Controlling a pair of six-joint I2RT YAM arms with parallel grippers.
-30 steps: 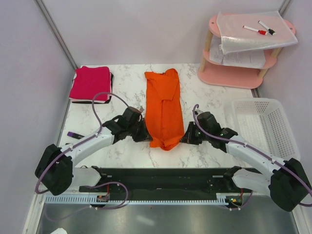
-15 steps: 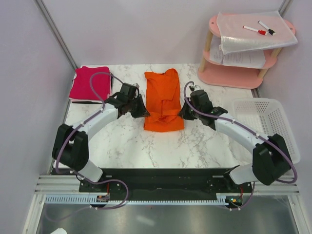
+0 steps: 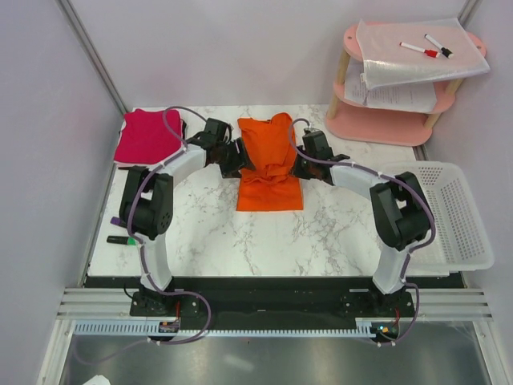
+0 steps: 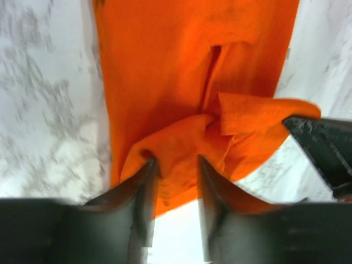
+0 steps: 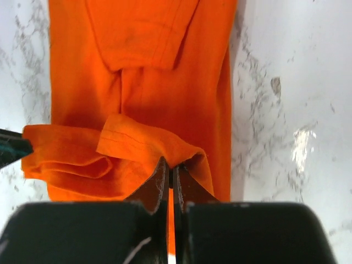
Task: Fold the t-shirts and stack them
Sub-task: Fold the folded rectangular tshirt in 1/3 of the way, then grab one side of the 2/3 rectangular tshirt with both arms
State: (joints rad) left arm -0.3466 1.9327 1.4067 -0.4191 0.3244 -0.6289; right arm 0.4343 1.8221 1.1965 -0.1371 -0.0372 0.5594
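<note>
An orange t-shirt [image 3: 271, 188] lies lengthwise in the middle of the marble table, its near hem carried back over its middle in a loose, bunched fold. My left gripper [image 3: 238, 159] is at the fold's left side. In the left wrist view it [image 4: 176, 162] stands open, with the orange cloth [image 4: 165, 82] draped loosely around its fingertips. My right gripper [image 3: 293, 166] is at the fold's right side. The right wrist view shows it [image 5: 171, 165] shut on the hem of the orange shirt [image 5: 148, 82]. A folded pink t-shirt [image 3: 148, 136] rests at the far left.
A pink three-tier shelf [image 3: 393, 120] with papers and markers stands at the far right. A white mesh basket [image 3: 441, 212] sits along the right edge. A green highlighter [image 3: 120, 239] and a purple pen [image 3: 117, 220] lie by the left edge.
Both arms swung from the near side toward the far side, carrying the shirt's hem up over its body. The left gripper has opened and let go of the cloth.
</note>
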